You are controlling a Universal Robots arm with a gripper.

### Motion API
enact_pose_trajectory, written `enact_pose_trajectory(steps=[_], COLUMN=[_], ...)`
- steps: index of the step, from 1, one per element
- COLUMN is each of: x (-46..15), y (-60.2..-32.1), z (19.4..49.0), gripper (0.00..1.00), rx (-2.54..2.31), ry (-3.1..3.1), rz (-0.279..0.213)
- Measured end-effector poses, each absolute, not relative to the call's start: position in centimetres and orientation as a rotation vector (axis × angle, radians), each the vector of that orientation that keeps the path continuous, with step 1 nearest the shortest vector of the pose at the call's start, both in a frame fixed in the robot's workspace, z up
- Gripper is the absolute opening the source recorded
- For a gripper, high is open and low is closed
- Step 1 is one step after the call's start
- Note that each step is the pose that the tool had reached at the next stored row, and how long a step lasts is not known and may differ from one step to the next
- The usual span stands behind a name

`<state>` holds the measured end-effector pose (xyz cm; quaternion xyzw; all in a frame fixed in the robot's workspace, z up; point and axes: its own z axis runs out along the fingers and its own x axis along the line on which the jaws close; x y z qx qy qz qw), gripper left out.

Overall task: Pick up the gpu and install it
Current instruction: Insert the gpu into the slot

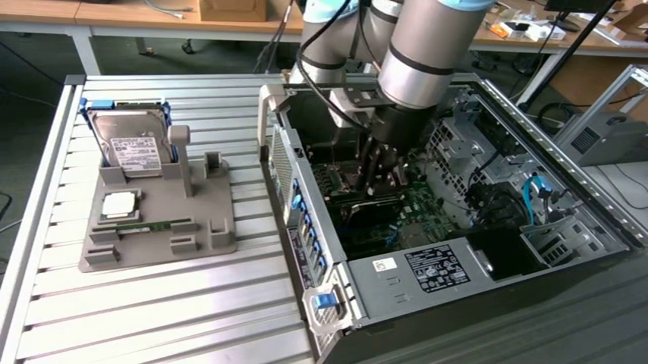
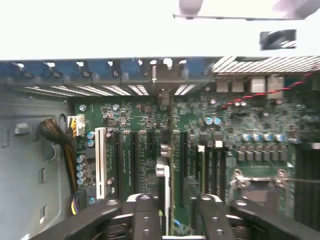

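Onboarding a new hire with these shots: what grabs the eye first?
The big grey robot arm plunging into the open computer case, its hand down over the green motherboard. In the wrist view, a thin card stands edge-on between the hand's fingers, above the row of slots. On the exterior view's left, a grey holder on the slatted table carries a silver hard drive.

1. The gpu [image 2: 166,165] stands on edge, seen end-on as a thin card with a pale silver bracket edge.
2. It sits upright over the dark expansion slots of the green motherboard [image 2: 250,125], between the white slot and the RAM slots.
3. In the exterior view it is visible inside the computer case [image 1: 456,265].
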<state>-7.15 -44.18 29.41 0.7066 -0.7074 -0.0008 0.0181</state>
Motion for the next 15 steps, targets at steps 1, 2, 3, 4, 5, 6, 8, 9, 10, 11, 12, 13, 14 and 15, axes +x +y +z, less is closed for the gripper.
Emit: enact_pose_trajectory(steps=[1,2,3,4,5,6,8,9,10,11,12,13,14,15], x=[-7.1,-7.1,-7.1,-7.1,-7.1,-6.6,-5.7,-5.1,-4.7,-4.2,-3.8,-3.3,-2.9,-2.4], y=[-43.9,-43.7,-43.5,-43.4,-43.3,-43.3,-43.3,-43.3,-43.3,-43.3,-43.3,-43.3,-43.3,-43.3], z=[29.9,30.2,30.4,30.6,30.6,30.6,30.6,30.6,30.5,30.5,30.5,30.4,30.4,30.3], gripper=[0.26,0.26,0.2,0.14,0.14,0.11,0.11,0.11,0.11,0.11,0.11,0.11,0.11,0.11], rx=[2.195,2.195,2.195,2.196,2.197,2.199,2.197,2.195,2.194,2.193,2.191,2.19,2.188,2.187], ry=[-2.197,-2.196,-2.196,-2.195,-2.194,-2.192,-2.188,-2.186,-2.184,-2.183,-2.181,-2.18,-2.178,-2.177], rz=[-0.002,-0.002,-0.002,-0.002,-0.002,-0.003,-0.009,-0.013,-0.016,-0.019,-0.022,-0.025,-0.028,-0.031])
